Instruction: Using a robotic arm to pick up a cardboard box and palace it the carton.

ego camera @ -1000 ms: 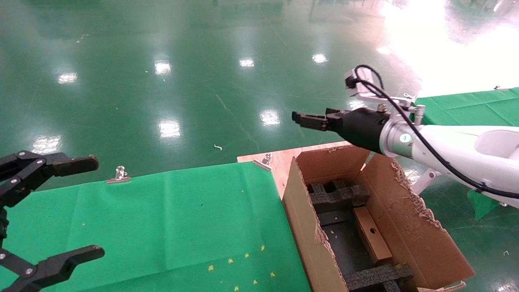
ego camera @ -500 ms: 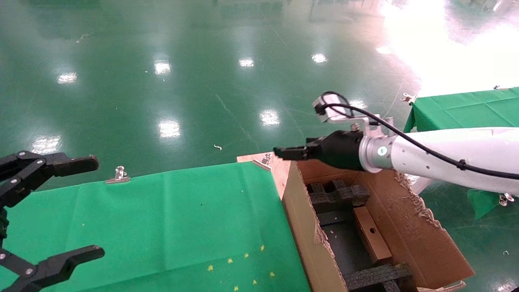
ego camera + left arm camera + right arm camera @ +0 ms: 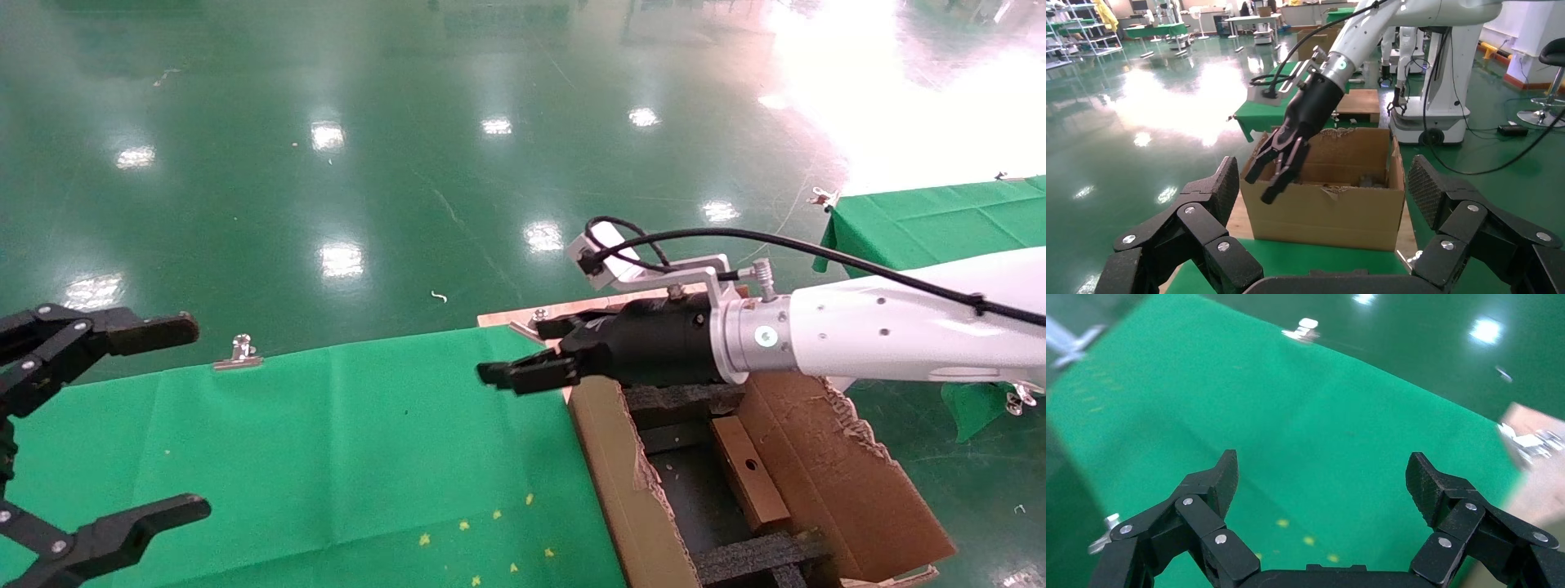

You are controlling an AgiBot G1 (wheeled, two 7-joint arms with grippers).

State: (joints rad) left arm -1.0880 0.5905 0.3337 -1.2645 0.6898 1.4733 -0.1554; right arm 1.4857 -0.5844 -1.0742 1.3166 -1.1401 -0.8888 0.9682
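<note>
At the far left of the head view the left tool (image 3: pixel 122 425) hangs over the near left corner of the surface (image 3: pixel 343 441), empty, its two black fingers spread wide. The left wrist view shows the same spread fingers, with nothing between them.

The surface is covered in green cloth. A silver clip (image 3: pixel 239 353) pins the cloth at its far edge, and a few small yellow specks (image 3: pixel 482 531) lie on it near the front. At the far right corner, bare wood (image 3: pixel 564 327) shows beyond the cloth.

Right of centre, the right tool (image 3: pixel 535 353) is held out above the surface's right edge, just past the left wall of the carton (image 3: pixel 609 457). Its fingers are wide apart and hold nothing; the right wrist view shows only green cloth between them. Behind it the arm (image 3: pixel 882 335) reaches in from the right, passing over the far end of the carton.

The carton stands against the right side of the surface, open at the top, with ragged flaps. The box (image 3: pixel 748 474) is inside it, lying tilted against the right inner wall, its small round hole facing up. Black foam (image 3: pixel 760 559) crosses the carton floor in front of the box, and more foam lies behind it, under the arm.

Farther right, another green-covered surface (image 3: pixel 940 216) stands well apart on the floor.
</note>
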